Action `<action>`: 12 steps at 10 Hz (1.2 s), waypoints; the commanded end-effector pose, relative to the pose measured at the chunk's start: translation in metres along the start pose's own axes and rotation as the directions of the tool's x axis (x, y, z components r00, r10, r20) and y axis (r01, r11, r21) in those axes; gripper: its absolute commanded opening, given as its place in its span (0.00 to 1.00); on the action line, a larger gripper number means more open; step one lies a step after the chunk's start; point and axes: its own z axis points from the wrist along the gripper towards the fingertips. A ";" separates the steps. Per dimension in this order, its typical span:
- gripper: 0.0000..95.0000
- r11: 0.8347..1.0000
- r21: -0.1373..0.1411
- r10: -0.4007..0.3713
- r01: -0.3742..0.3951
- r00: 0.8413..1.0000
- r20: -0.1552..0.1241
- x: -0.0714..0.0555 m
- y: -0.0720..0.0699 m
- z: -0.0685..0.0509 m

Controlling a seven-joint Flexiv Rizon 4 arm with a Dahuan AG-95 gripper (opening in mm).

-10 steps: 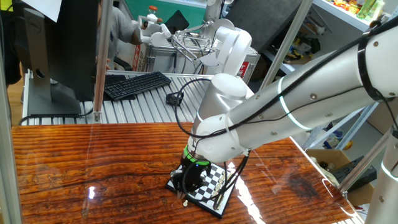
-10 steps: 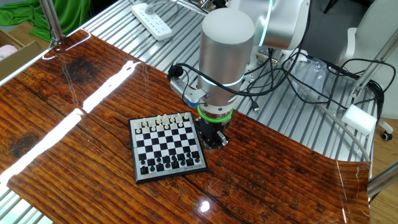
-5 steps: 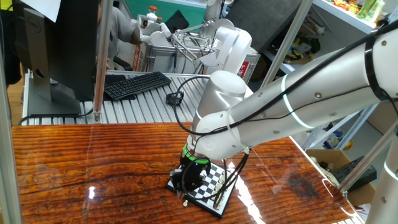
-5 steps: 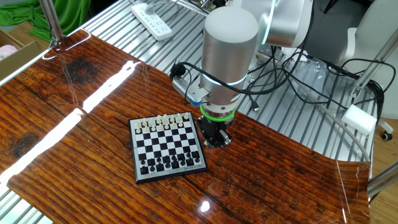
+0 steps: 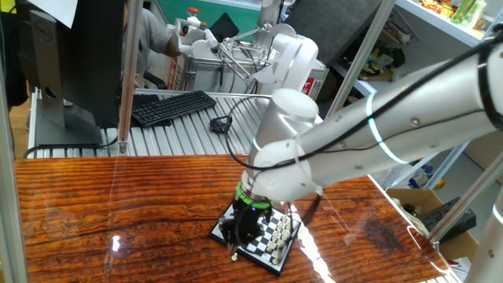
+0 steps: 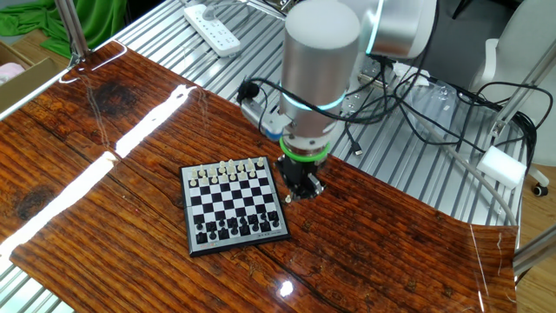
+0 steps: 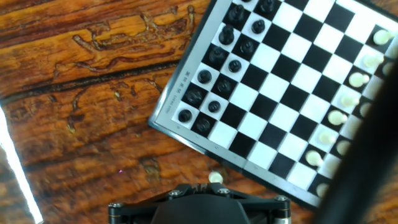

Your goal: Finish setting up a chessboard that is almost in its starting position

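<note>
The chessboard [image 6: 233, 207] lies on the wooden table, cream pieces along its far rank and black pieces along its near rank. It also shows in one fixed view [image 5: 277, 236] and in the hand view [image 7: 280, 93]. My gripper [image 6: 294, 193] points down just off the board's right edge, a little above the table. It appears shut and empty, near a small cream piece [image 7: 216, 178] on the table, which shows at the fingertips in the hand view; the jaws there are mostly hidden by the gripper body [image 7: 208, 205]. In one fixed view the gripper [image 5: 234, 248] hangs at the board's near-left edge.
A black keyboard [image 5: 171, 107] and a monitor [image 5: 78, 63] stand on the metal bench behind the table. A metal post [image 5: 126, 79] rises at the table's back edge. A white power strip [image 6: 212, 28] and loose cables [image 6: 391, 96] lie on the ribbed metal surface.
The arm has shifted and lifted slightly beside the board, so more of the board's cream side shows. The gripper stays shut and empty, with the small piece on the table near its tips.
</note>
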 end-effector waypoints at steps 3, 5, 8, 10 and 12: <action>0.00 1.000 0.005 -0.015 0.015 1.000 -0.012 0.007 -0.007 -0.005; 0.00 1.000 0.000 -0.031 0.031 0.999 -0.012 0.003 -0.013 -0.004; 0.00 1.000 -0.006 -0.029 0.029 1.000 -0.010 0.000 -0.019 -0.002; 0.00 1.000 -0.009 -0.030 0.030 0.999 -0.010 0.002 -0.020 -0.001; 0.00 0.999 -0.014 -0.031 0.031 0.999 -0.008 0.004 -0.023 0.002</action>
